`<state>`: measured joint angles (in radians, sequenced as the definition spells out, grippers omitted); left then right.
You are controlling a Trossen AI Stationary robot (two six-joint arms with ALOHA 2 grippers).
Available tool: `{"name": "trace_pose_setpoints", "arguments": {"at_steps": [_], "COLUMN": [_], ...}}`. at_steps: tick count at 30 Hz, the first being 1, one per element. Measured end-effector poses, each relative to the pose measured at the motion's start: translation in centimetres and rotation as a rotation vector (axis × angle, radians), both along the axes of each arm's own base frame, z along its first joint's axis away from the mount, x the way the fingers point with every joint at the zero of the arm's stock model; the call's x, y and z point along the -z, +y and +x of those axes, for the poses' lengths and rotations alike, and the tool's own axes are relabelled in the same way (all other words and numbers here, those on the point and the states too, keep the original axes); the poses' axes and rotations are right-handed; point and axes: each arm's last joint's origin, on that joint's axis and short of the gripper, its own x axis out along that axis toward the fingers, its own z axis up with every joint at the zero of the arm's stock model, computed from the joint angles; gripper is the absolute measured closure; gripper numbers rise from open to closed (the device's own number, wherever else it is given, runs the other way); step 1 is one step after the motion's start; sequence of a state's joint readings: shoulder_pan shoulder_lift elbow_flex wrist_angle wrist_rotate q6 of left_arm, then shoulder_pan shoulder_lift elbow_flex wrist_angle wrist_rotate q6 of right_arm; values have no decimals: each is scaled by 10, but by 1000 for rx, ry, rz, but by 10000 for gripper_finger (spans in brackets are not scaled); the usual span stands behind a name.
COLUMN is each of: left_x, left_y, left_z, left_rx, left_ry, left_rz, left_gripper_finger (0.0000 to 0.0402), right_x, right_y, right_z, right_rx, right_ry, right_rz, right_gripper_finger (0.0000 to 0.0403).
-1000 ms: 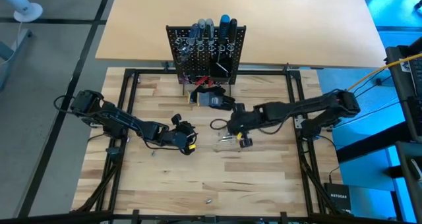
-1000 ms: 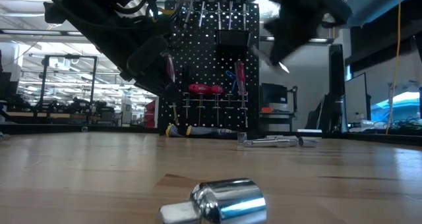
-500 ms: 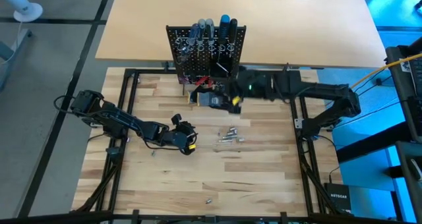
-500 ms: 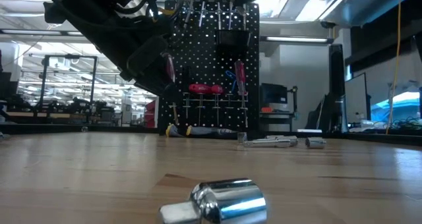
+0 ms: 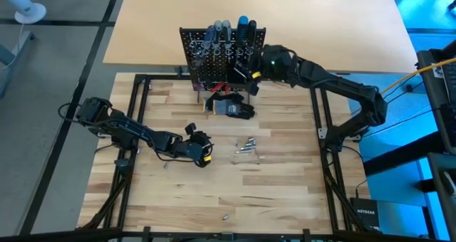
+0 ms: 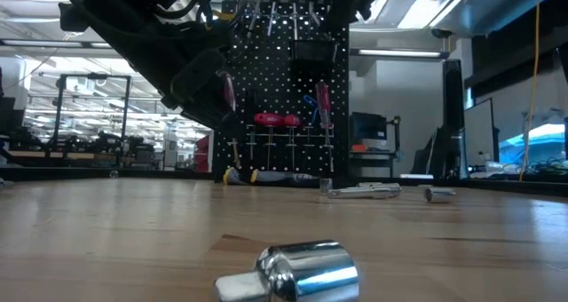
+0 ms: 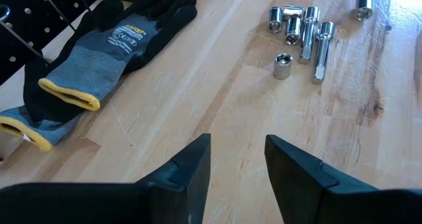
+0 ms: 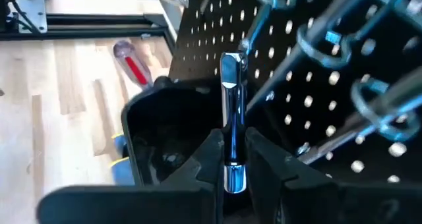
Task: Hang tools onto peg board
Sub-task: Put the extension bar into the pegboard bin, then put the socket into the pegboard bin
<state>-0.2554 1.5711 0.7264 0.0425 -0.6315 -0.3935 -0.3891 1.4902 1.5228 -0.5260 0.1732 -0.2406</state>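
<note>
right gripper [image 5: 251, 76]: a second ago low over the desk [image 5: 178, 192] beside the loose silver sockets [image 5: 247, 148]; now up at the peg board [image 5: 222, 57], just over its black bin [image 8: 165, 135]. one silver piece, a slim shiny extension bar [image 8: 230, 128], has gone from the desk with it. meaning for the task: the pick looks done, and the step in hand is judged to be the drop into the bin.

jaws, right: closed nearly together, clamped on the extension bar, which stands upright between the fingers with its lower end in their grip and its upper end in front of the perforated panel. whether the bar touches the bin's rim cannot be told from these views.

left gripper [image 7: 237, 161]: waiting low over the desk, near its middle, jaws partly apart, holding nothing, touching nothing.

remaining stock: sockets in a small cluster on the desk, apart from both grippers; one more silver socket [image 6: 306, 271] near the front edge; grey-black gloves [image 7: 99, 59] at the board's foot; screwdrivers [image 5: 226, 33] already in the board's top rings.
</note>
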Motion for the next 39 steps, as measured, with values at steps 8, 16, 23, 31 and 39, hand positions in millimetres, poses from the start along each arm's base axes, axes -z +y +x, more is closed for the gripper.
{"name": "trace_pose_setpoints", "arguments": {"at_steps": [8, 16, 23, 31, 39], "left_x": [0, 0, 0, 0, 0], "left_y": [0, 0, 0, 0, -2], "left_z": [0, 0, 0, 0, -1], "left_rx": [0, 0, 0, -4, -7], "left_ry": [0, 1, 1, -2, -5], "left_rz": [0, 0, 0, -5, -16], "left_gripper_finger": [268, 268, 268, 268, 268], "right_x": [17, 13, -3, 23, 80], "right_y": [-11, -6, 44, 134, 216], "right_z": [11, 1, -22, -26, -38], "right_rx": [37, 20, -175, -335, -383], "right_ry": [40, 80, 224, 452, 580], "right_rz": [39, 65, 259, 392, 470], "right_gripper_finger": [323, 255, 223, 222, 222]}}
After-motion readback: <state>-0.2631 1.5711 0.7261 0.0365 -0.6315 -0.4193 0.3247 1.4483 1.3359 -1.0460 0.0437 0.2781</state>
